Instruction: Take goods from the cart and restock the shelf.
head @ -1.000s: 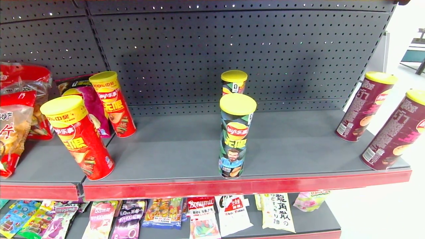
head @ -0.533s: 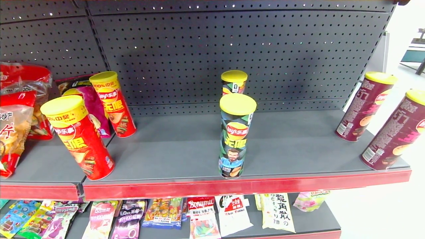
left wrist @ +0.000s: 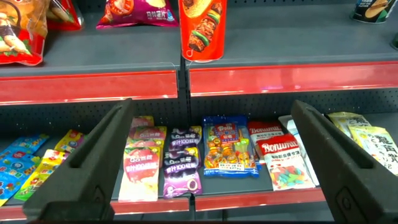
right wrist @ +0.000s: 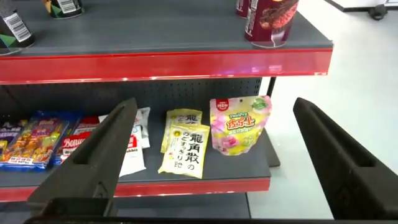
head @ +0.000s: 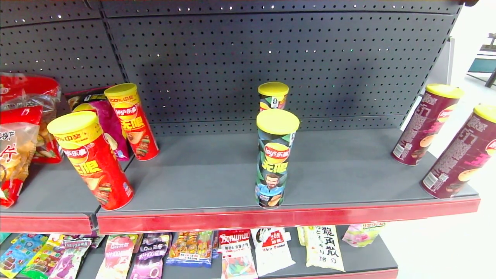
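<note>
The grey shelf (head: 217, 174) with a red front edge holds upright chip cans with yellow lids: two red ones (head: 93, 162) on the left, two dark green ones (head: 276, 159) one behind the other in the middle, and two maroon ones (head: 426, 124) on the right. My left gripper (left wrist: 211, 104) is open and empty, facing the shelf's red edge (left wrist: 249, 81) below a red can (left wrist: 202, 31). My right gripper (right wrist: 214, 102) is open and empty too, lower than the board that carries a maroon can (right wrist: 270, 18).
Snack bags (head: 19, 128) crowd the far left of the shelf. The lower shelf (head: 372, 252) holds rows of flat candy packets (head: 190, 248). Wide bare stretches of board lie between the can groups. A perforated back panel (head: 271, 58) closes the rear.
</note>
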Controlling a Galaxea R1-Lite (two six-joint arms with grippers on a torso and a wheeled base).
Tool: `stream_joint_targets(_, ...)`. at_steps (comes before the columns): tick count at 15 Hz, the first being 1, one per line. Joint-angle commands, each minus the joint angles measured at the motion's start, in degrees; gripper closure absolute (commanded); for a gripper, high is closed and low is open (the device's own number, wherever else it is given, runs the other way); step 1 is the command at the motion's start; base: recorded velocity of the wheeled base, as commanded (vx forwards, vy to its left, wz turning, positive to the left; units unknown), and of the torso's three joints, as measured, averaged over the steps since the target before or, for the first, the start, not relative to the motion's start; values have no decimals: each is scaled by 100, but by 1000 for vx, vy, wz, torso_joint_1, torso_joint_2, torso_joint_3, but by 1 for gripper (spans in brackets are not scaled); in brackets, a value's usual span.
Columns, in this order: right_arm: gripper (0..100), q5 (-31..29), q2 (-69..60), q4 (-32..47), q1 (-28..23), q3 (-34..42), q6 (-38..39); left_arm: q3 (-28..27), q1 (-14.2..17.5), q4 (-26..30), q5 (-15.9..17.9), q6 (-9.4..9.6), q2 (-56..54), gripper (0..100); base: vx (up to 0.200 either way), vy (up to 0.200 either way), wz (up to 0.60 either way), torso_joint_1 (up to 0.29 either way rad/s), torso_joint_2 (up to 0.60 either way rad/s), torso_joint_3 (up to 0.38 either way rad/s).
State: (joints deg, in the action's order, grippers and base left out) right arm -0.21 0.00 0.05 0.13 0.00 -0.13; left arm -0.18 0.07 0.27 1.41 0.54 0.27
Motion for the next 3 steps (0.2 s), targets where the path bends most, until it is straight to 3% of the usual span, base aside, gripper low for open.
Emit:
stream_joint_targets(1,0,-6,0,4,4,0,5,1,1,0,-1,-1,8,0,0,0,0,0,0,0)
stream_joint_targets(3,0,-14,0,4,4,0,13,1,1,0,-1,-1,8,0,0,0,0,0,0,0)
